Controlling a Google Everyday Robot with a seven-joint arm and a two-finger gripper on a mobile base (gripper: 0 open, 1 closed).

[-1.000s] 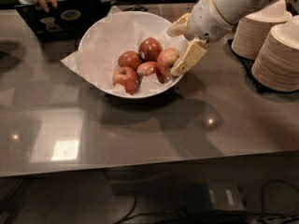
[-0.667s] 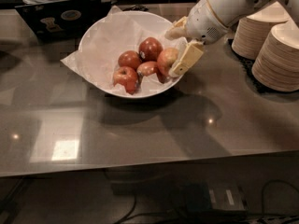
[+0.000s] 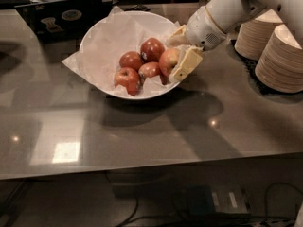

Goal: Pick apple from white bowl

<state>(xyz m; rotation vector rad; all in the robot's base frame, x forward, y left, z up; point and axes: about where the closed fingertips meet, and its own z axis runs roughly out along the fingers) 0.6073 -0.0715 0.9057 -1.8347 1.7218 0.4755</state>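
The white bowl (image 3: 99, 37), wide and lined with crinkled white paper, stands at the back middle of the grey table. Several apples lie in it. The largest, lighter orange-red apple (image 3: 166, 59) is at the right side of the pile, resting among the darker red apples (image 3: 152, 48). My gripper (image 3: 172, 60) reaches in from the right over the bowl's rim. Its cream fingers (image 3: 185, 64) sit on either side of that apple, the near one pressed against it, the far one partly hidden behind it. The apple still rests in the bowl.
Two stacks of beige paper dishes (image 3: 281, 56) stand at the right, close to my arm (image 3: 222, 13). A black laptop (image 3: 61, 15) sits behind the bowl at the left, with a person behind it. The table's front edge (image 3: 142, 171) runs across below.
The near finger has closed in slightly against the large apple. The arm and the bowl have barely moved.
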